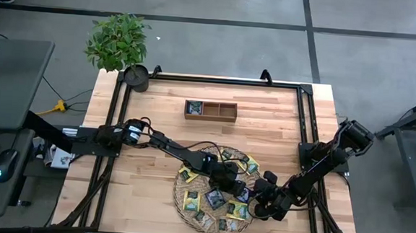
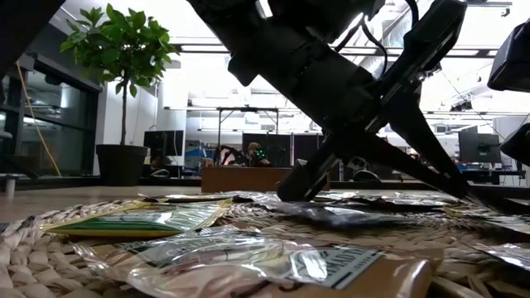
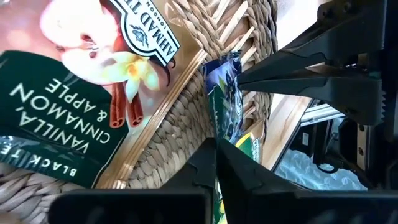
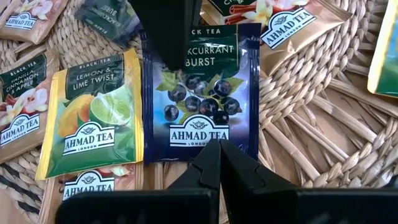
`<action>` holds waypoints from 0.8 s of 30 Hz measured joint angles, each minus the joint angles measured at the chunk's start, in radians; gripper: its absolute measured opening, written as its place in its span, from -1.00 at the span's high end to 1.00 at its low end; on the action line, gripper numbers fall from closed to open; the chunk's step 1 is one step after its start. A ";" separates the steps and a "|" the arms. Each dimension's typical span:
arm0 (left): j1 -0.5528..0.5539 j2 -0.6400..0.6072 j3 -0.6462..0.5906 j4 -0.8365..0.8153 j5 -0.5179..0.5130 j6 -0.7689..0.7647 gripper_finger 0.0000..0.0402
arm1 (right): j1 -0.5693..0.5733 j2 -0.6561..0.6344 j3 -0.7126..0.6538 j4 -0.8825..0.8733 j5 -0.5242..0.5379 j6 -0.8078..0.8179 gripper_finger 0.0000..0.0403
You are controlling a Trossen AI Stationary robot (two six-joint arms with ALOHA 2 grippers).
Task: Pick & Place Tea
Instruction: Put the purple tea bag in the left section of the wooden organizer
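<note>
L hand (image 3: 216,144) pinches blackcurrant sachet (image 3: 222,99) edge-on, long axis toward tray rim; R hand (image 4: 219,149) closed, empty, over tray (image 1: 185,200).

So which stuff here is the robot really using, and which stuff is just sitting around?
For the job:
- tea sachets
- round woven tray they lie on
- blue sachet, pinched by the left hand
- wooden box with compartments, probably

Just lying about:
- potted plant
- computer mouse on the side desk

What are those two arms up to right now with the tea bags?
Left gripper shut on blackcurrant sachet, edge-on over woven tray. Right gripper shut, empty, over the tray beside it. Wooden box lies beyond, clear.
</note>
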 joint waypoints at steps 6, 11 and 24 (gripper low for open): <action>0.000 0.000 0.000 0.001 -0.011 0.003 0.99 | 0.000 0.000 0.000 0.000 -0.009 0.000 1.00; 0.000 0.000 0.000 0.002 -0.010 0.007 1.00 | 0.000 -0.003 0.000 0.001 -0.024 0.000 1.00; 0.001 0.003 0.106 -0.062 -0.011 0.098 1.00 | 0.000 -0.065 -0.001 -0.014 -0.057 -0.026 1.00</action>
